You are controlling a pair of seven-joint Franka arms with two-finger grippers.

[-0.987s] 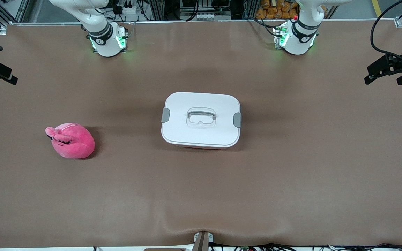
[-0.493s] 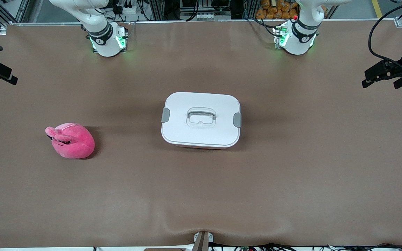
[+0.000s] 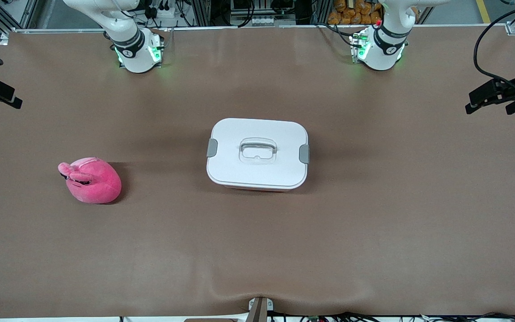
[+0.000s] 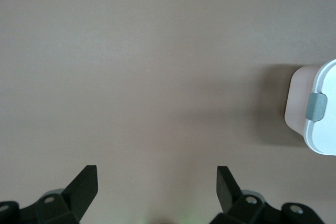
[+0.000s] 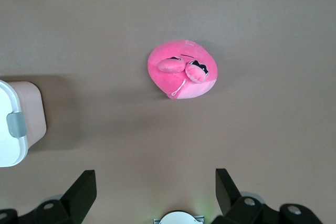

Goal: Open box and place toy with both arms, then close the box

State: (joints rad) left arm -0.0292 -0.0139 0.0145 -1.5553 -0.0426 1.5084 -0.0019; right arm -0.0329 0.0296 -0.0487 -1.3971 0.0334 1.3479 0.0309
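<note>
Nothing is done yet: the box [image 3: 257, 154] sits mid-table, white lid [image 3: 257, 134] clipped on. The left gripper [image 4: 156, 174] hangs spread over bare table [image 3: 373, 232], the box off to its side. The right gripper [image 5: 155, 178], spread too, hangs near the plush toy [image 5: 182, 76], untouched.

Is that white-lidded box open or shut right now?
Shut. The white lid lies flat on the box, with a grey clip at each end, and the pink toy sits outside on the table.
</note>
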